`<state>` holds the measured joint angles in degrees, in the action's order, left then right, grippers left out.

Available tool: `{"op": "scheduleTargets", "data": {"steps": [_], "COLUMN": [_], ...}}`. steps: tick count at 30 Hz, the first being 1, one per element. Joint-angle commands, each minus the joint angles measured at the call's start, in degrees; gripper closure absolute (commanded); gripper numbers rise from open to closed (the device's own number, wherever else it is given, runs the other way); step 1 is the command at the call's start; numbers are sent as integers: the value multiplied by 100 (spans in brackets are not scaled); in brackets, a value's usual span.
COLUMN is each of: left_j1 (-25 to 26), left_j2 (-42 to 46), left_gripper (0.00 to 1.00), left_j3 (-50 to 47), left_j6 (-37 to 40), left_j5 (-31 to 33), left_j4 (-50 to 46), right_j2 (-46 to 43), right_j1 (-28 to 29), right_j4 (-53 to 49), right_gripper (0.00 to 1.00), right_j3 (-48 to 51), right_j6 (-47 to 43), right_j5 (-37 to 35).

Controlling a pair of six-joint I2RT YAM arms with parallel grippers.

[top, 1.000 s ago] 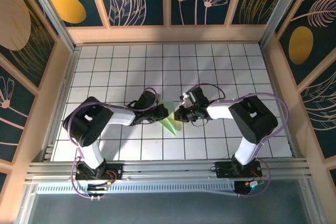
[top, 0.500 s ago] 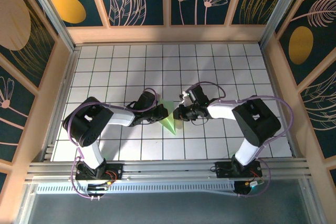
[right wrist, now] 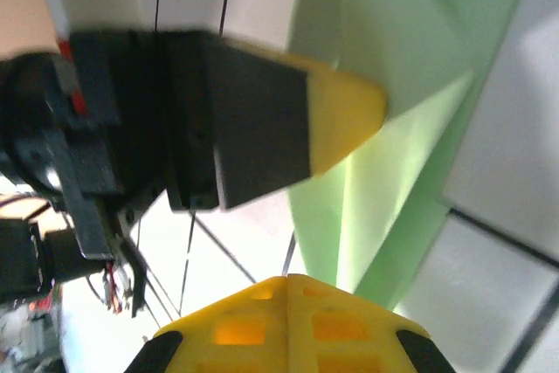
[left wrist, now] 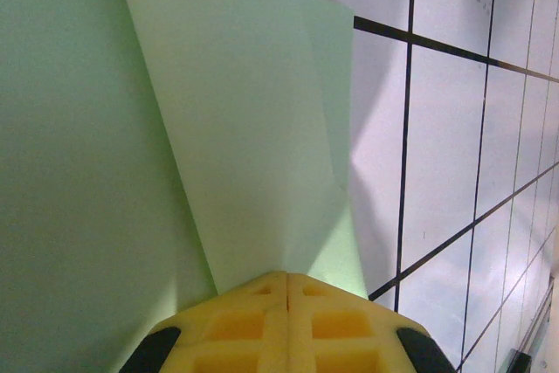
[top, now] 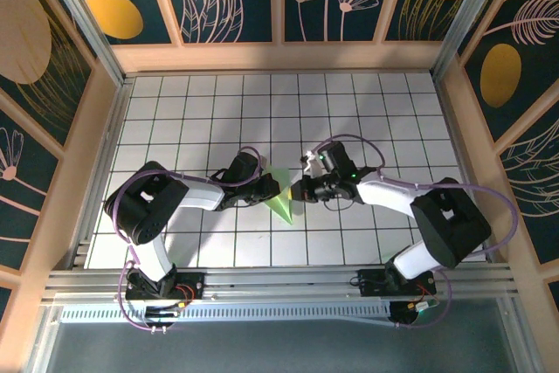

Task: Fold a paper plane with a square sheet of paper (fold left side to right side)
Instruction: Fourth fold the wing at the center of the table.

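Low on the tiled table (top: 175, 102), just toward 6 o'clock from its middle, the two arms meet over the paper (top: 281, 205). The left gripper (top: 271, 188) comes in from 9 o'clock, its tip at the paper's 10 o'clock edge. In the left wrist view its yellow fingers (left wrist: 253, 325) are pressed flat together with no gap, and their tips sit right against a raised green flap that narrows down to them. Whether a layer is pinched between them cannot be told.

The paper is partly folded into a wedge, wide toward 12 o'clock and tapering to a point at about 5 o'clock, with one flap standing off the tiles.

The right gripper (top: 300, 190) reaches in from 3 o'clock and ends at the paper's 2 o'clock edge. Its fingers (right wrist: 323, 325) are likewise clenched, the creased green layers running up to their tips. Across from them, the left gripper's yellow tip touches the paper.
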<state>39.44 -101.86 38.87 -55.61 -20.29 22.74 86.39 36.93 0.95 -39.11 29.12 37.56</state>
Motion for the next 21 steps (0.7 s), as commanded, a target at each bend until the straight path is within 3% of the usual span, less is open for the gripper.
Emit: {"op": "scheduleTargets", "data": {"steps": [1, 21], "left_j1": [15, 15], "left_j2": [-66, -106], "left_gripper": [100, 100], "left_j3": [-178, -148], "left_j6": [-16, -4], "left_j5": [226, 218], "left_j4": [-390, -422], "right_j2": [282, 557], "right_j1": [251, 585], "right_j4": [499, 1233], "right_gripper": [100, 100], "right_j3": [190, 816], "right_j6": [176, 560], "right_j5": [425, 261]}}
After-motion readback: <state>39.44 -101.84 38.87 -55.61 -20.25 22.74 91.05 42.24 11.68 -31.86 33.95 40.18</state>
